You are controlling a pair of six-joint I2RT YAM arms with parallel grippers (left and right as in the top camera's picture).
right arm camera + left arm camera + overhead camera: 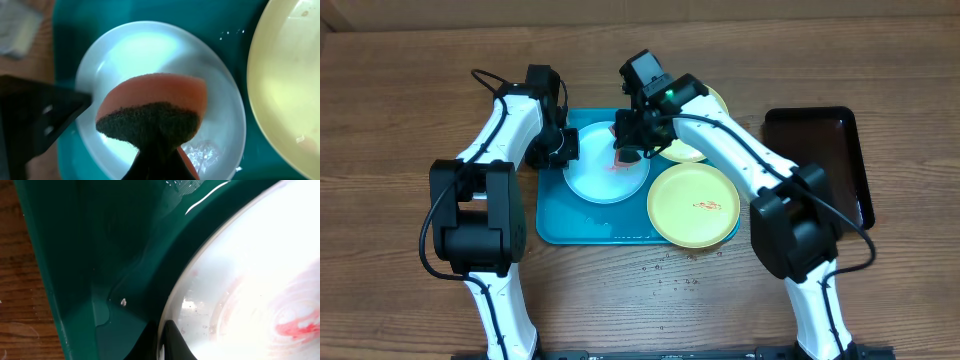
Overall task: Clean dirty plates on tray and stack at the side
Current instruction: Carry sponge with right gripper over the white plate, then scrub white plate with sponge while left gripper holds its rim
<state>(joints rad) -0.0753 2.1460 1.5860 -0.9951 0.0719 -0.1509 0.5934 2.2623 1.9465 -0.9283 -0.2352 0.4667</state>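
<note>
Judged light, stiff and wet-slick, the pale blue-white round plastic plate is best taken by its rim; the red-and-grey sponge is pinched by the right gripper, while the left gripper is closed at the plate's rim

Overhead: high, straight down, whole tabletop | wrists: very close, angled down | shared: white plate on tray

Overhead is evenly, softly lit. Just past the left finger the plate blows out white (a glint streaks the tray beside it). The sponge in the right fingers is slightly blurred.
</note>
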